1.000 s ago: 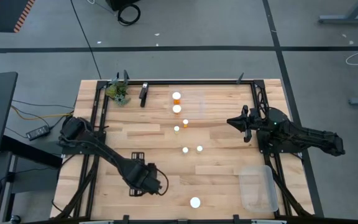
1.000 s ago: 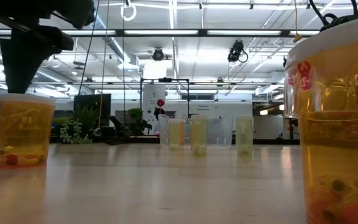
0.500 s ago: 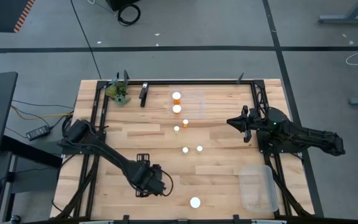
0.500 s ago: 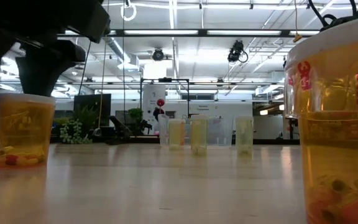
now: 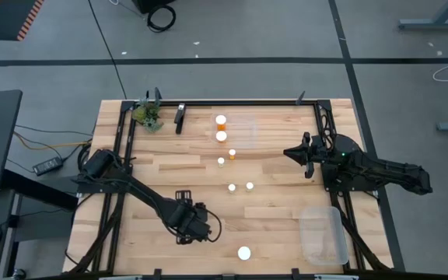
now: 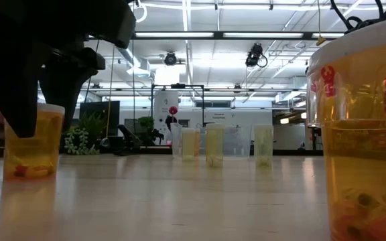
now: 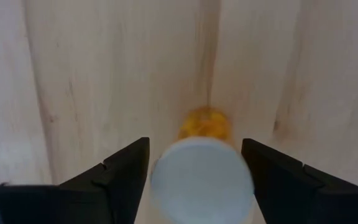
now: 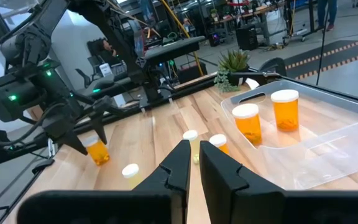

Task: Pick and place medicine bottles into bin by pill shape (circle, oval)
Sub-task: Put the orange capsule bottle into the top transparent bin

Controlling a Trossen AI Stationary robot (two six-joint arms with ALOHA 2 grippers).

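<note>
Overhead, table-level and two wrist cameras share the wooden table point(image 5: 185, 163).

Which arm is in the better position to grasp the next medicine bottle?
The left. The left gripper is open, with its fingers on either side of a white-capped bottle near the table's front edge. The right gripper is shut and waits at the right side, away from the bottles.

Two bottles point(image 5: 221, 127) are sitting in the far bin point(image 5: 243, 131); four more point(image 5: 232, 170) are standing mid-table (loosely clustered), another point(image 5: 244, 253) by the near edge.
</note>
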